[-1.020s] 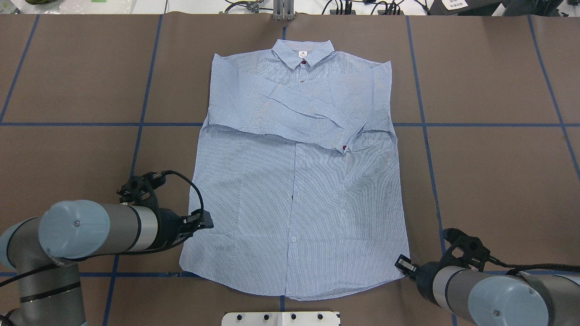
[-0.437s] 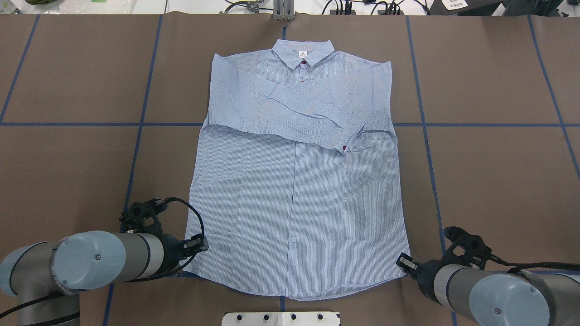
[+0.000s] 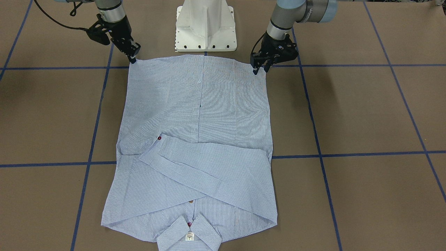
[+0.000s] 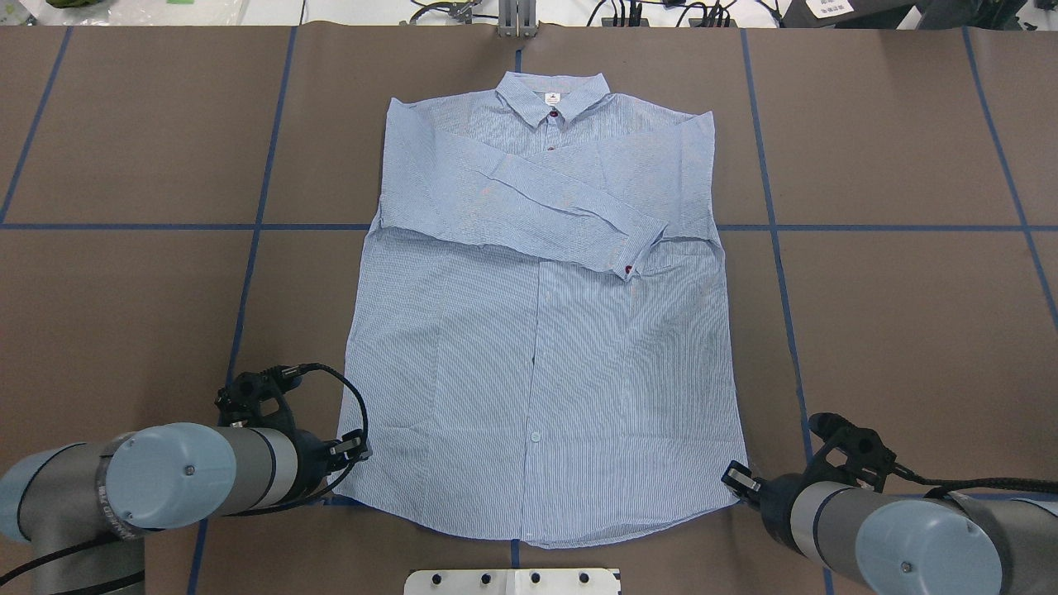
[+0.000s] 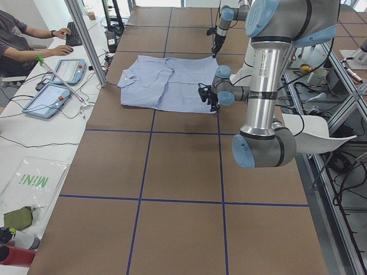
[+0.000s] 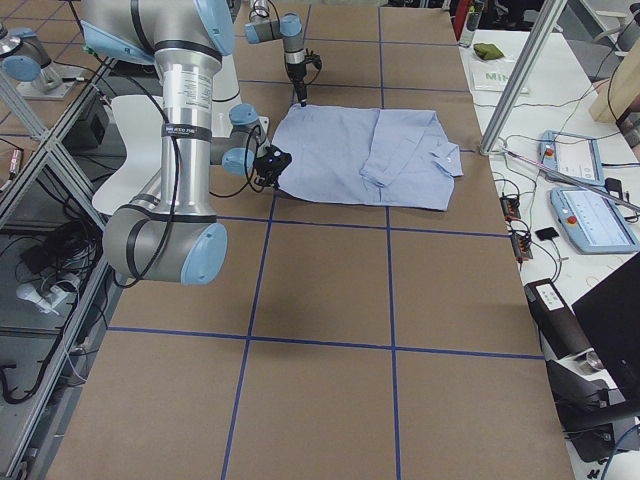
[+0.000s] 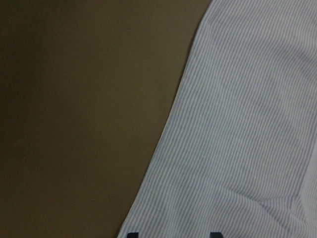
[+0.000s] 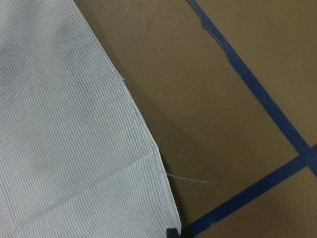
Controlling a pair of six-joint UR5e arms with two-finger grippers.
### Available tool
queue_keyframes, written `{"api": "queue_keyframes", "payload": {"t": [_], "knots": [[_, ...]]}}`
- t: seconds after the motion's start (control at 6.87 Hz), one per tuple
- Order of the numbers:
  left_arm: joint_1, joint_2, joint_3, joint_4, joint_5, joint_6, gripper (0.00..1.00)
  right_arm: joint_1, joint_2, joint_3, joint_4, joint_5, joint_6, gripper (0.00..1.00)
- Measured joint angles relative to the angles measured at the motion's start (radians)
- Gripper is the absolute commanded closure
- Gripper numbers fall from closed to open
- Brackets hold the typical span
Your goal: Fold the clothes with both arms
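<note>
"Striped shirt (image 4: 537, 347) lies flat mid-frame, sleeves (image 4: 545, 211) already crossed. What's left?"

"Body folds, I'd judge: left gripper (image 3: 260, 69), fingers apart, sits over one hem corner at upper right; right gripper (image 3: 133, 58) at the other, grip unclear."

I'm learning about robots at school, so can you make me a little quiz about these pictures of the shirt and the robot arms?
1. True or false: a sleeve lies folded across the front of the shirt.
2. Pick one. The left gripper and the right gripper are at the shirt's: A shoulders, B bottom corners, C pocket.
3. Fill the gap: the lines on the table are ___.

Key: 1 true; 2 B; 3 blue.
</note>
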Motion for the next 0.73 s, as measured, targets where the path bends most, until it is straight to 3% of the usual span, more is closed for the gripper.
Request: {"api": "queue_keyframes", "payload": {"t": [0.73], "knots": [[0.023, 0.007, 0.003, 0.021, -0.007, -0.003, 0.42, 0.000, 0.002, 0.001, 0.000, 0.000, 0.000, 1.00]]}}
